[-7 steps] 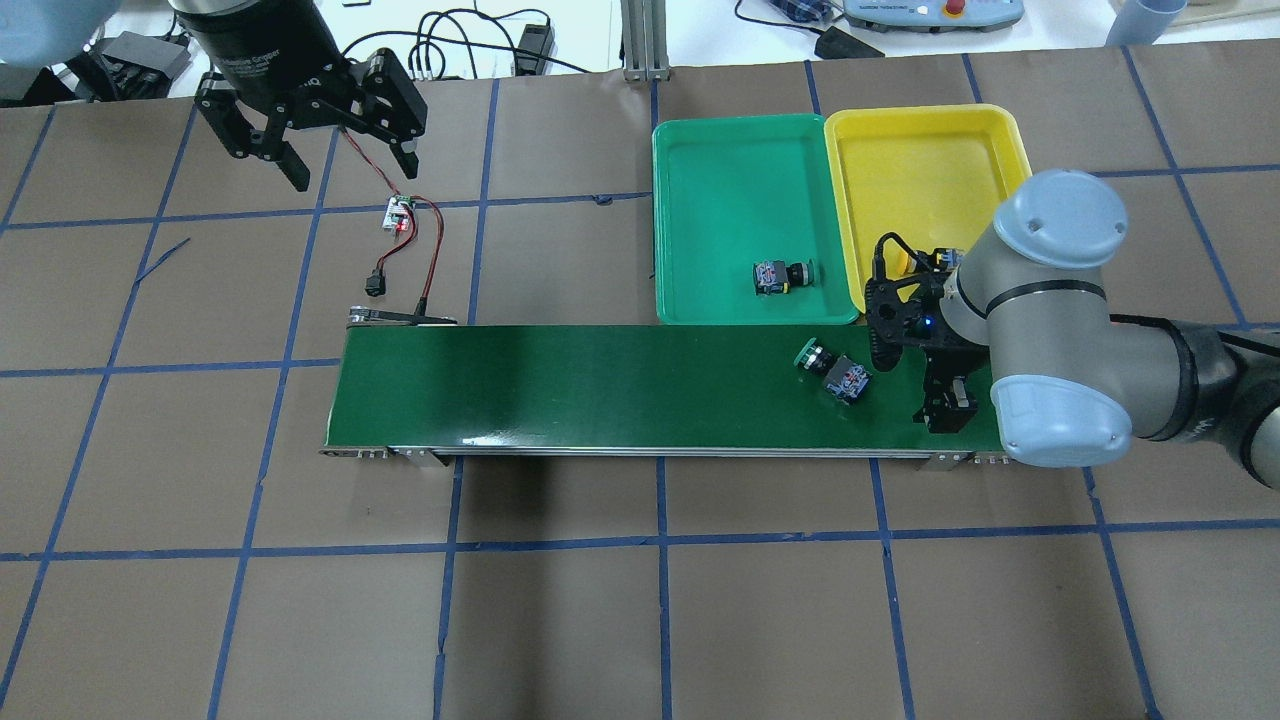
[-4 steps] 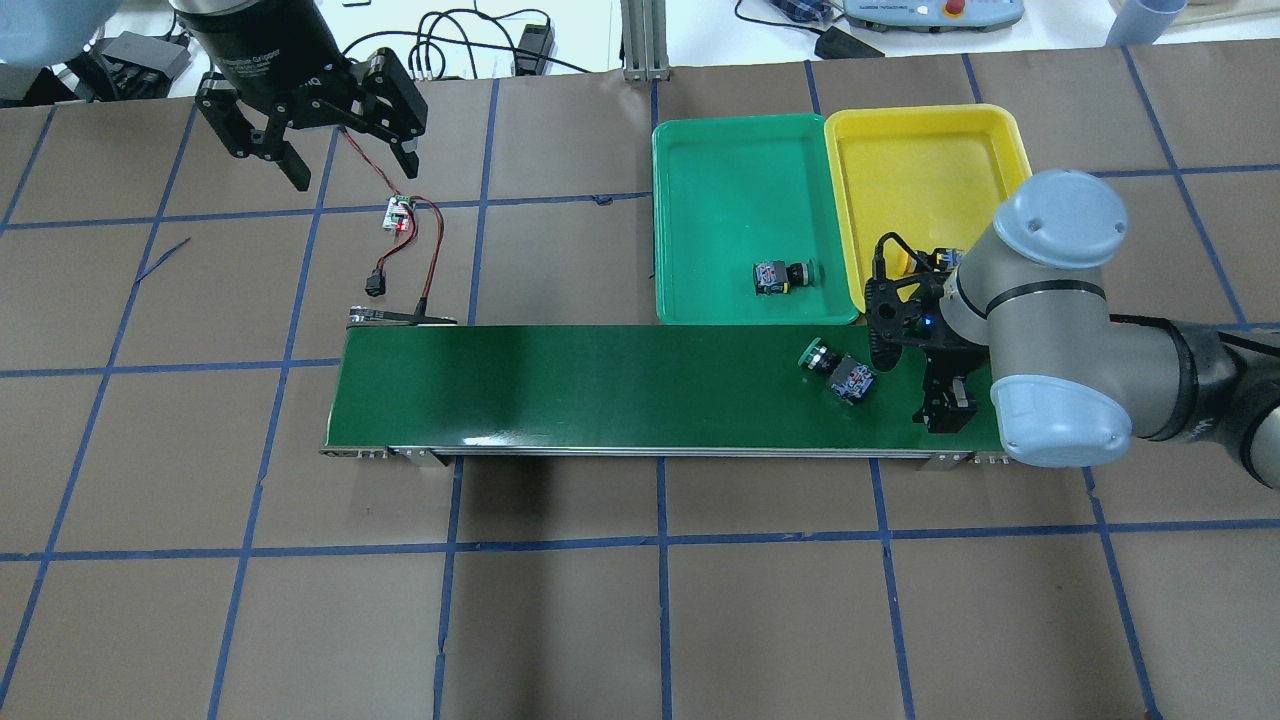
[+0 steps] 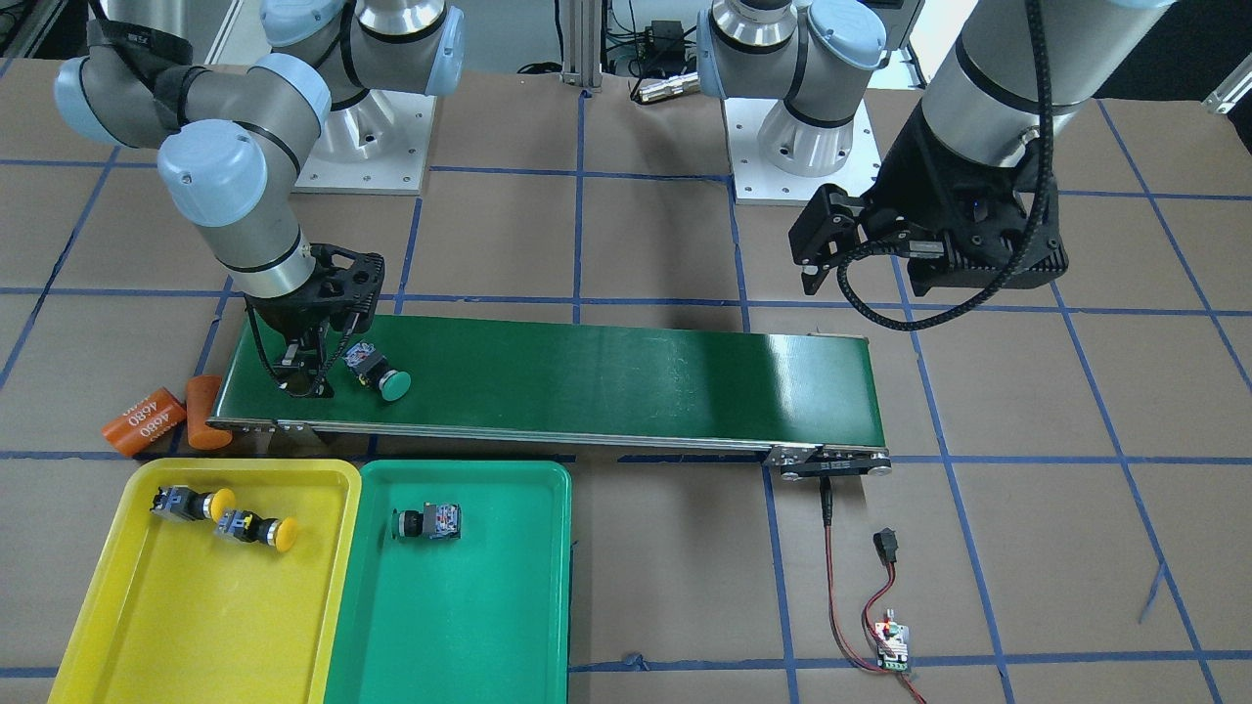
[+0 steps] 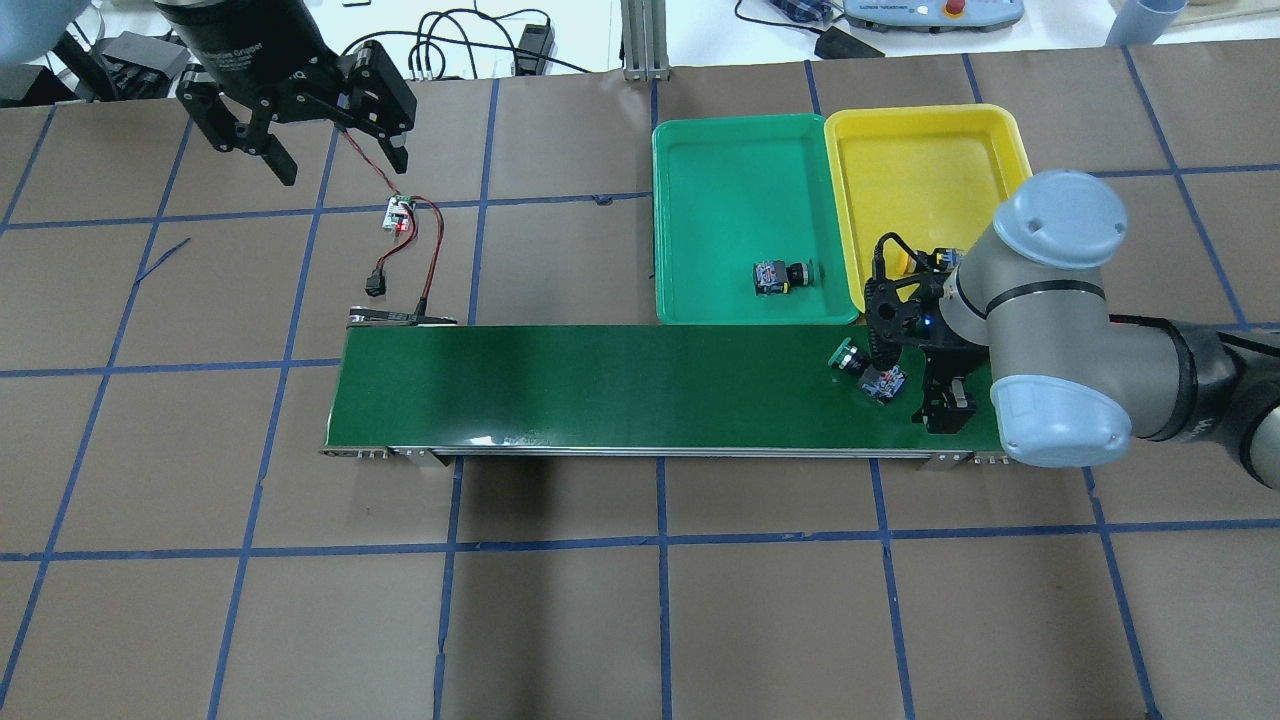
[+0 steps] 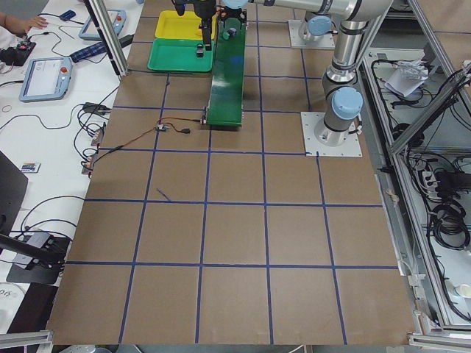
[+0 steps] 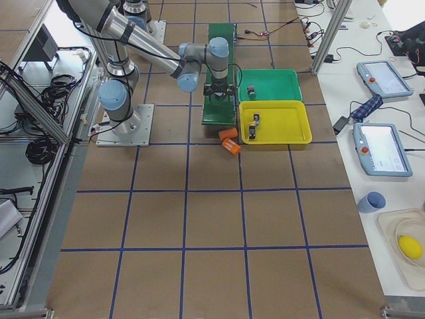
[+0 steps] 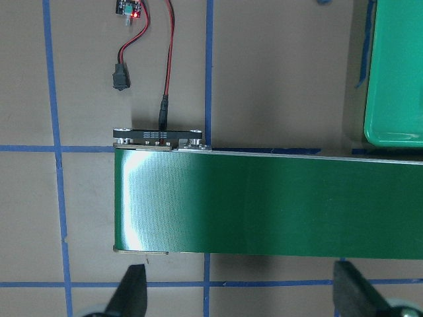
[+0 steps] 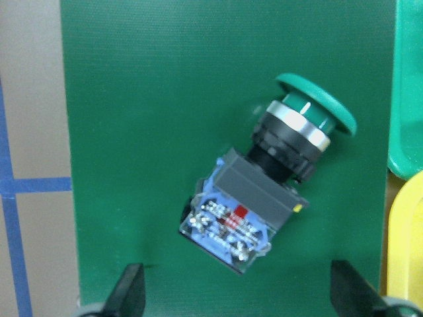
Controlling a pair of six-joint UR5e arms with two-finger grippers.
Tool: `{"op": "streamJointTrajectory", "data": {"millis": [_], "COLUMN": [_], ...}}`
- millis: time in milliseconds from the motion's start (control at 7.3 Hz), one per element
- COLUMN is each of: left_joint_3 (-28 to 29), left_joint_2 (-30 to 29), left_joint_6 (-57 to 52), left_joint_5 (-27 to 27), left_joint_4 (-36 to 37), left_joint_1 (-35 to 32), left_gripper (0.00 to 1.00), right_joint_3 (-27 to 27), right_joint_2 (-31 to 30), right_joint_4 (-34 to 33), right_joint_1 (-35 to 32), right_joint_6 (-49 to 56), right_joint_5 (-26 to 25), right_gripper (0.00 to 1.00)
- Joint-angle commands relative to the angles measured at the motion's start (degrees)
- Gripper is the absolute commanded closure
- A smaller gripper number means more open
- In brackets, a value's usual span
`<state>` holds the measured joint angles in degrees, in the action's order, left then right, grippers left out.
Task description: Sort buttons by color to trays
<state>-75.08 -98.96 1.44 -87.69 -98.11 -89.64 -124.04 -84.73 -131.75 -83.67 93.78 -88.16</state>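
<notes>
Progress 3/4: yellow buttons (image 3: pixel 256 528) in yellow tray (image 3: pixel 196 626), green button (image 3: pixel 427 522) in green tray (image 3: pixel 460 626), last green button (image 8: pixel 264 191) on belt (image 3: pixel 626 381) under empty, spread right hand (image 8: pixel 241 294).

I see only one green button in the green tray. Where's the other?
In the overhead view the green button lies on the conveyor belt, beside the right gripper, near the green tray.

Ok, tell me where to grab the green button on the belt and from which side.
Grip the green button by its grey body, from straight above: it lies on its side on the conveyor belt, flat flanks exposed; the round cap would likely slip. It sits diagonally, so the open right gripper probably needs turning to match.
</notes>
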Motion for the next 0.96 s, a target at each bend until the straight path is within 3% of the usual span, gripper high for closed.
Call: {"op": "streamJointTrajectory", "data": {"millis": [0,822], "left_joint_3": [-0.06,-0.06], "left_joint_2": [-0.79,-0.44], "left_joint_6": [0.23,0.06], "left_joint_5": [0.06,0.06], "left_joint_4": [0.11,0.64], "left_joint_1": [-0.10,-0.10], "left_gripper": [0.00,0.00], "right_joint_3": [0.03,0.03], "right_joint_2": [0.00,0.35], "right_joint_4": [0.00,0.00], "right_joint_1": [0.00,0.00], "right_joint_6": [0.00,0.26], "right_joint_5": [0.00,0.00], "right_gripper": [0.00,0.00]}}
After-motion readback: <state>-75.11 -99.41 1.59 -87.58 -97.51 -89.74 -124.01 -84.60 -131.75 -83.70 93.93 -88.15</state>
